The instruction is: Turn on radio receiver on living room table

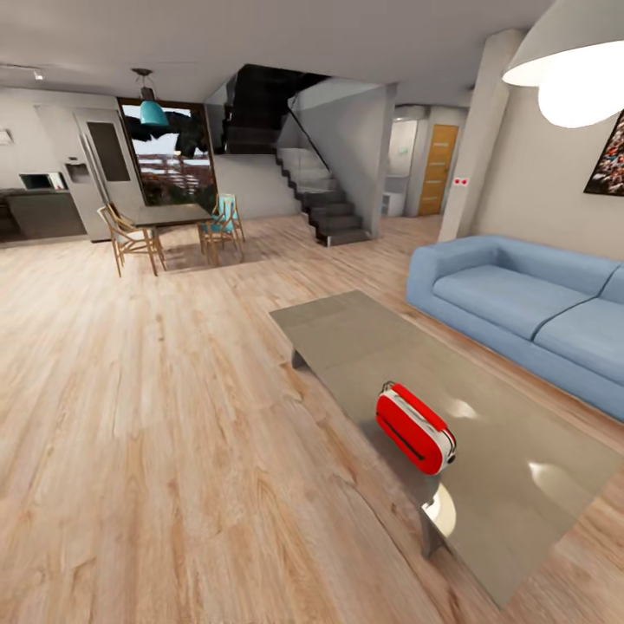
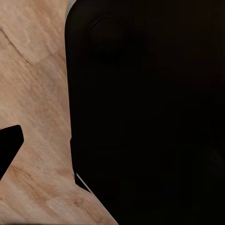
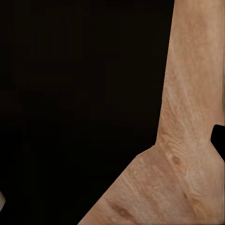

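The red radio receiver (image 1: pixel 415 429), with its white trim band, sits on the low glossy grey table (image 1: pixel 347 338) near the table's near-left edge, in the head view's lower right. Its dial cannot be made out from here. The living room has a light wood floor (image 1: pixel 156 407) and a blue sofa (image 1: pixel 520 303) beyond the table. In the left wrist view a dark fingertip (image 2: pixel 9 145) pokes in beside the robot's black body (image 2: pixel 150 112), above the floor. The right wrist view has a similar dark fingertip (image 3: pixel 218 138) at the frame's edge over the floor.
A grey dome pendant lamp (image 1: pixel 572 69) hangs at the upper right, with a crowd picture (image 1: pixel 609 160) on the wall. Far back stand a dark dining table (image 1: pixel 169 215) with wooden chairs, a staircase (image 1: pixel 325 204) and a white column (image 1: pixel 472 139). Wide wood floor lies left of the coffee table.
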You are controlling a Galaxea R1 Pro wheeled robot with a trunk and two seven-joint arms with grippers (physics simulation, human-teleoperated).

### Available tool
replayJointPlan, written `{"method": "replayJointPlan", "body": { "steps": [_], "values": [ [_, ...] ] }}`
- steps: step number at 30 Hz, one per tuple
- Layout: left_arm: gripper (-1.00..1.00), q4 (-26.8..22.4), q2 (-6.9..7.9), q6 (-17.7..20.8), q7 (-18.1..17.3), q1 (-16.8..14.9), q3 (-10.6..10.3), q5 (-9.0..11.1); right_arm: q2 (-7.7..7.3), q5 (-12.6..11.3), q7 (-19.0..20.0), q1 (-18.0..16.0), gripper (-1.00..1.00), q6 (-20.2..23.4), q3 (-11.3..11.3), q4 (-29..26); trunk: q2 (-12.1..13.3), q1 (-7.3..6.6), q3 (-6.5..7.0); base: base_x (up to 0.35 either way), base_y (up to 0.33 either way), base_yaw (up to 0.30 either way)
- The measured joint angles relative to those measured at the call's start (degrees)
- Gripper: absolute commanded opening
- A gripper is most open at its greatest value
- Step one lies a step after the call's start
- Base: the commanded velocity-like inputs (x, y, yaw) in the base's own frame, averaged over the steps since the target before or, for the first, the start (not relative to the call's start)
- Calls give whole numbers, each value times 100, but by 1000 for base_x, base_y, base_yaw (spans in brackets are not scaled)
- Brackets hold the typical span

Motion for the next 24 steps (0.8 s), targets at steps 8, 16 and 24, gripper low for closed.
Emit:
{"method": "replayJointPlan", "body": {
  "steps": [8,16,24],
  "values": [
    [100,-1,-6,-1,18,0,8,1,0,0,0,0,100,-1,3,0,0,0,0,0,0,269],
    [100,0,6,5,0,0,2,1,-5,8,0,0,100,7,3,0,0,0,0,115,0,126],
    [100,0,4,8,-14,0,0,1,-6,9,0,0,100,7,4,0,0,0,0,316,0,3]
  ]
}}
